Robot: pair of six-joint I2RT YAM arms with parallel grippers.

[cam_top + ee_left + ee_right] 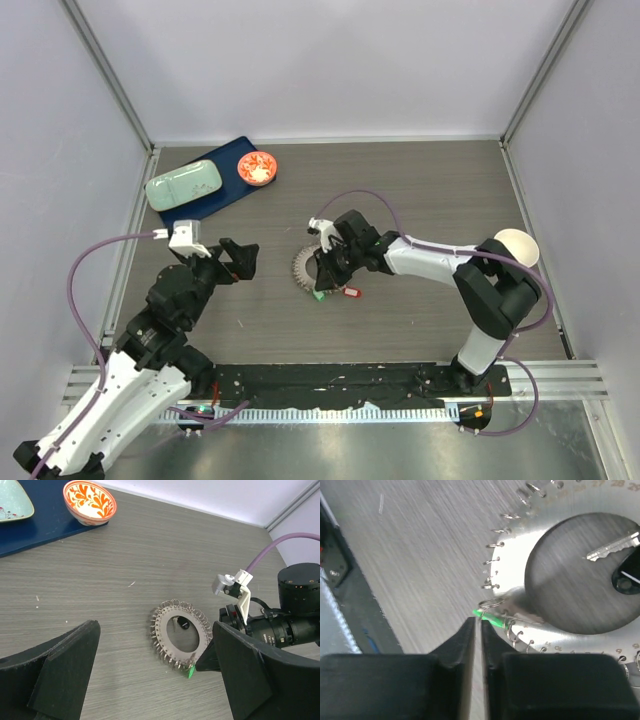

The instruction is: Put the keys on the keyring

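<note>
The right gripper [478,622], its fingers drawn in to a thin slit, appears to nip the green-tagged key [488,616] by its plastic tag, right against the rim of the keyring [303,266], where one of the small wire loops [491,603] stands open to the tips. The keyring, a flat grey metal disc with a wide hole and a fringe of loops, lies flat on the wooden table [420,190]. The red-tagged key [350,292] rests on the table just beside the ring's near edge, and a black-headed key [615,545] lies inside the ring's hole. The left gripper [245,258] hovers off to the ring's left side, fingers spread wide and holding nothing. The red bowl [258,167] and blue tray [225,195] sit well beyond the ring. The keys look feather-light and stiff, their metal slick and thin, so the tag is likely the surest hold. The ring looks rigid but free to slide, and may want pinning at its rim, clear of the springy loops.
</note>
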